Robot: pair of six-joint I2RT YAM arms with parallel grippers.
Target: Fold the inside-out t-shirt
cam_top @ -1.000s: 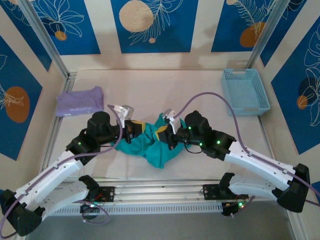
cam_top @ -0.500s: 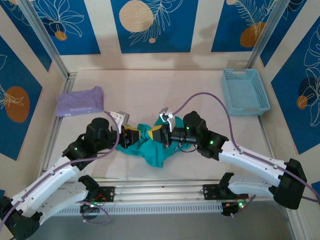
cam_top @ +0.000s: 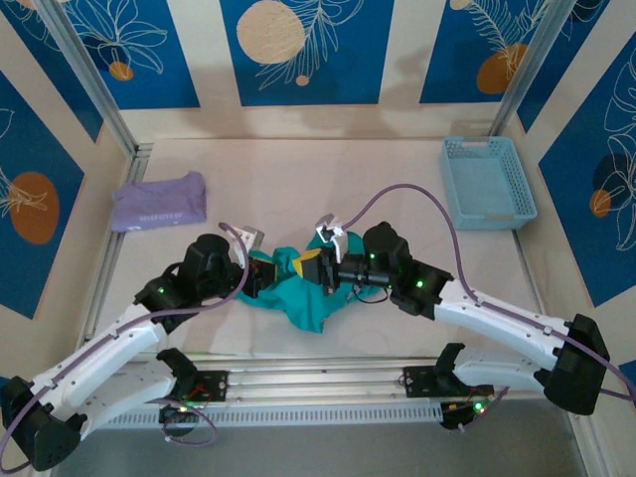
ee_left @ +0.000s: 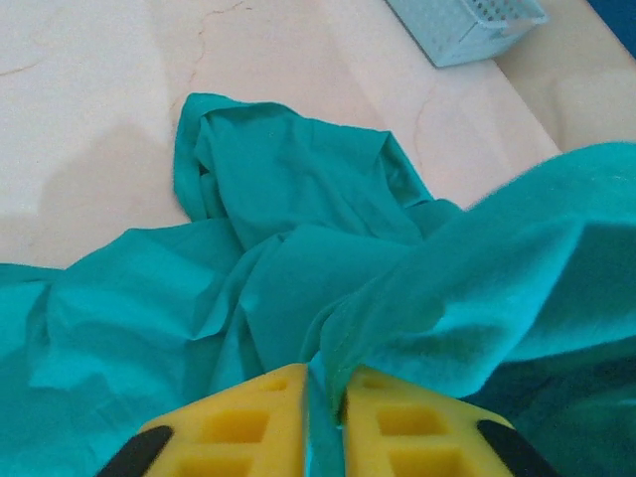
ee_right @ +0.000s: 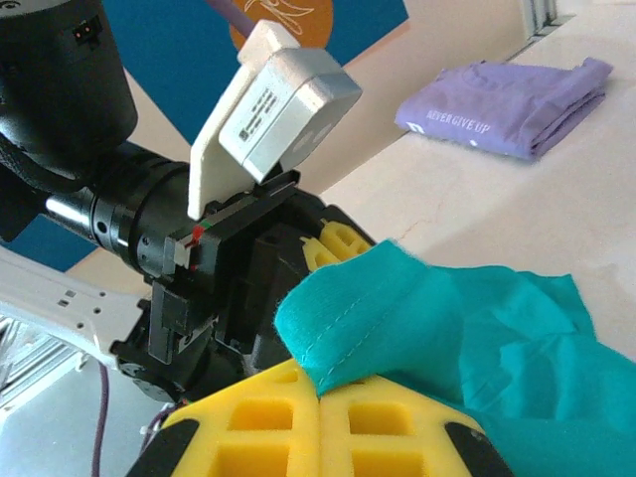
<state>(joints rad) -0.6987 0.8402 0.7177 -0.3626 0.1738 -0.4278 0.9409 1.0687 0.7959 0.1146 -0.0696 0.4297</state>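
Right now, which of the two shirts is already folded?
The purple shirt at the far left: it lies flat and neatly folded. The teal shirt is crumpled in a heap.

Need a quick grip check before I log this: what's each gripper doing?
Left gripper: closed, pinching a fold of the t-shirt.
Right gripper: closed, pinching the t-shirt's edge.

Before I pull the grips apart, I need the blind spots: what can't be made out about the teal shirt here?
- Top external: t-shirt bunched, left arm and right arm over its middle; collar, sleeves, hem cannot be told apart.
- Left wrist: left gripper pinches a fold; bunched cloth hides which part it is.
- Right wrist: right gripper pinches a stitched edge; hem or sleeve unclear, cut off by the frame.
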